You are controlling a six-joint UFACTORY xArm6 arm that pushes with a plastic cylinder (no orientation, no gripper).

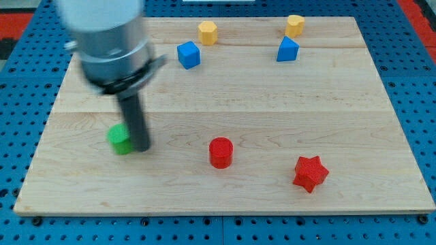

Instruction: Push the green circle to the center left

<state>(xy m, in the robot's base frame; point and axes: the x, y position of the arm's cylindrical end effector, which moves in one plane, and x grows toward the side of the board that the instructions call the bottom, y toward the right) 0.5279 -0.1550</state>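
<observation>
The green circle (120, 139) lies on the wooden board (272, 102) at the view's left, a little below mid-height. My tip (140, 147) stands right against the green circle's right side, touching or nearly touching it. The rod and the arm's grey body (109, 41) rise above it toward the view's top left and hide part of the board there.
A red cylinder (221, 152) and a red star (310, 173) lie toward the view's bottom. A blue cube (189, 54), a yellow hexagon block (208, 31), a blue block (287, 50) and a yellow block (294, 25) lie near the view's top.
</observation>
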